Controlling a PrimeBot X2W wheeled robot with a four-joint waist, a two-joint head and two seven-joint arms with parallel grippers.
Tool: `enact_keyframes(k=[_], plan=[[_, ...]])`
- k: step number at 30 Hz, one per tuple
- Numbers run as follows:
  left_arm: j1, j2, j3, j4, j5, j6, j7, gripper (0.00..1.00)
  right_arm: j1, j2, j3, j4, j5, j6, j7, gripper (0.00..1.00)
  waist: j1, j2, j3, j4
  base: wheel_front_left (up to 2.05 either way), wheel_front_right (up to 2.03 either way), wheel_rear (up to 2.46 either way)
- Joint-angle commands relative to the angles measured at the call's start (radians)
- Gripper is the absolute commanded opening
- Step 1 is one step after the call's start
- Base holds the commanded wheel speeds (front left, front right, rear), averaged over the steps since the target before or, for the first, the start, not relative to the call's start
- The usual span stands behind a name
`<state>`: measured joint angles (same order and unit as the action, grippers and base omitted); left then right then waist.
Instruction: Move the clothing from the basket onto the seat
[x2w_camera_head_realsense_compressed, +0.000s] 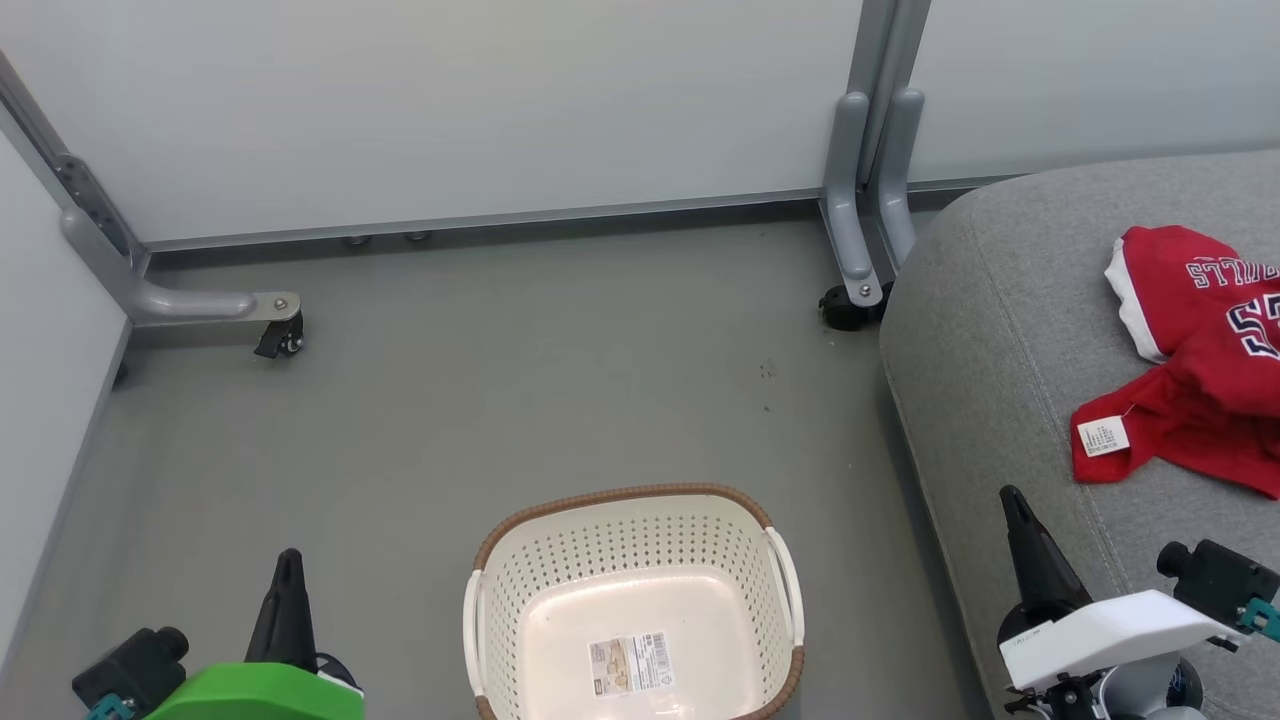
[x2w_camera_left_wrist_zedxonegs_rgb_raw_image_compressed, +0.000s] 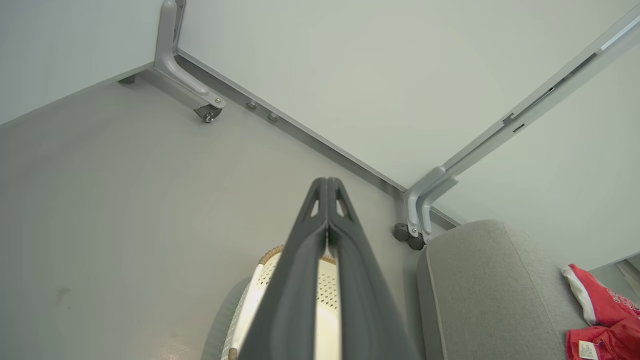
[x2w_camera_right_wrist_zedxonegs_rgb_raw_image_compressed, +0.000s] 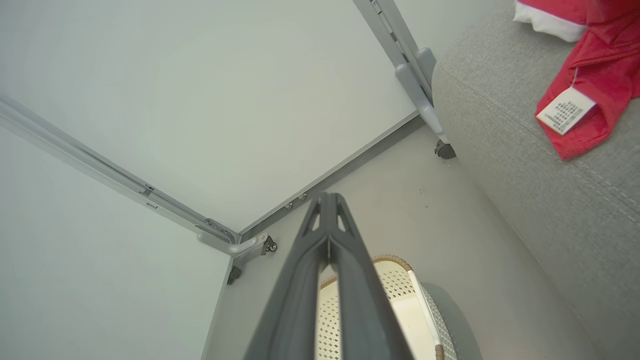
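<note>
Grey floor (x2w_camera_head_realsense_compressed: 560, 380), fingers (x2w_camera_head_realsense_compressed: 287, 600) upright, pressed together

The basket (x2w_camera_head_realsense_compressed: 620, 497) is sitting on the grey floor (x2w_camera_head_realsense_compressed: 500, 370), a paper label (x2w_camera_head_realsense_compressed: 630, 663) lying on its bottom. Right of the basket, the seat (x2w_camera_head_realsense_compressed: 1000, 330) is carrying the red clothing (x2w_camera_head_realsense_compressed: 1200, 390), whose white care tag (x2w_camera_head_realsense_compressed: 1103, 437) is lying on the basket's side. Each with its 2 fingers pressed together, the left gripper (x2w_camera_head_realsense_compressed: 289, 560) is hovering left of the basket and the right gripper (x2w_camera_head_realsense_compressed: 1012, 500) right of it.

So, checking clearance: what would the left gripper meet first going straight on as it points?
Probably the floor near the wall panel; nothing nearer lies ahead of the left gripper, depth unclear.
</note>
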<state>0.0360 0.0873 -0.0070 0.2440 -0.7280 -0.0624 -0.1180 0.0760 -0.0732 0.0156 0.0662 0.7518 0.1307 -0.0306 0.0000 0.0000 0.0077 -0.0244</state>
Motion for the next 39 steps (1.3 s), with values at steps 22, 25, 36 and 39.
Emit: enact_keyframes(k=[22,25,36,39], plan=[[-0.07,-0.01,0.044,-0.008,-0.297,-0.027,0.077,0.0,-0.076,-0.013,-0.023,0.05,0.307,0.0,0.031,0.0,0.0,0.0,-0.001,0.006,0.0,0.0,0.0],[-0.075,-0.012,0.049,-0.008,-0.331,-0.029,0.086,0.0,-0.081,-0.014,-0.026,0.058,0.342,0.0,0.035,0.0,0.0,0.0,-0.001,0.007,0.0,0.0,0.0],[-0.09,-0.017,0.064,-0.006,-0.443,-0.038,0.117,0.0,-0.103,-0.014,-0.036,0.082,0.456,0.0,0.049,0.0,0.0,0.0,-0.002,0.009,0.0,0.0,0.0],[-0.096,-0.019,0.068,-0.006,-0.472,-0.04,0.125,0.0,-0.11,-0.014,-0.039,0.088,0.486,0.0,0.053,0.0,0.0,0.0,-0.002,0.01,0.0,0.0,0.0]])
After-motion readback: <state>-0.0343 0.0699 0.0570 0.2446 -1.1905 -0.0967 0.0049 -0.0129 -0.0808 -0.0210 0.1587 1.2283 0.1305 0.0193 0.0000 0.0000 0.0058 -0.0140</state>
